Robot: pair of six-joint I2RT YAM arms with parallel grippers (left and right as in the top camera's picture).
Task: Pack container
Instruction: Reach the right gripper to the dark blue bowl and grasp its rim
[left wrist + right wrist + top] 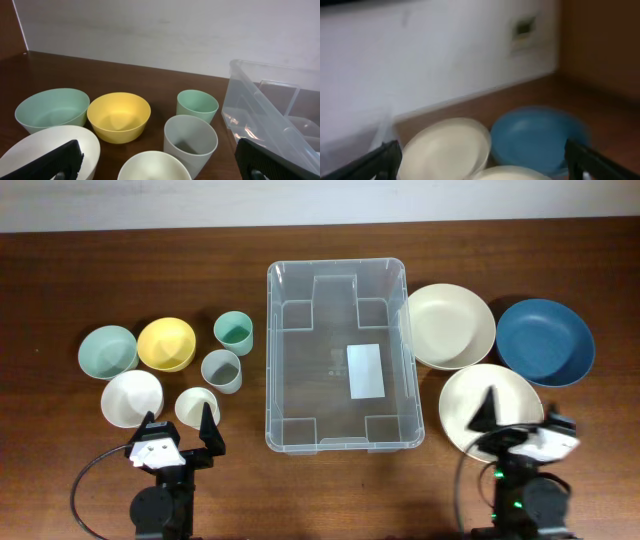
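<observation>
Clear plastic formed the container [272,370], which stood in the middle of the dark wooden worktop [60,280]. Its long sides ran away from the arms, and a white label [366,371] lay on its floor, right of centre.

To its left was a cluster of small vessels:
- a pale green bowl [107,350] touching a yellow bowl [166,343]
- a green cup [233,332], with a grey cup [221,370] just in front of it
- nearer the arms, a white bowl [131,397] and a small cream cup [196,406]

The left end effector [180,425] sat at the near edge just in front of these last two. Its fingers were spread wide with nothing between them, and the left wrist view showed one finger at each lower corner.

Right of the container lay a cream bowl [450,325] close to its wall, a blue bowl [545,341] beside that, and a broad white dish [490,400] in front of both.

The right end effector [520,422] was over the near rim of that dish, likewise spread wide and holding nothing. It was not touching the dish. The right wrist view was blurred, though the cream and blue bowls showed side by side.
</observation>
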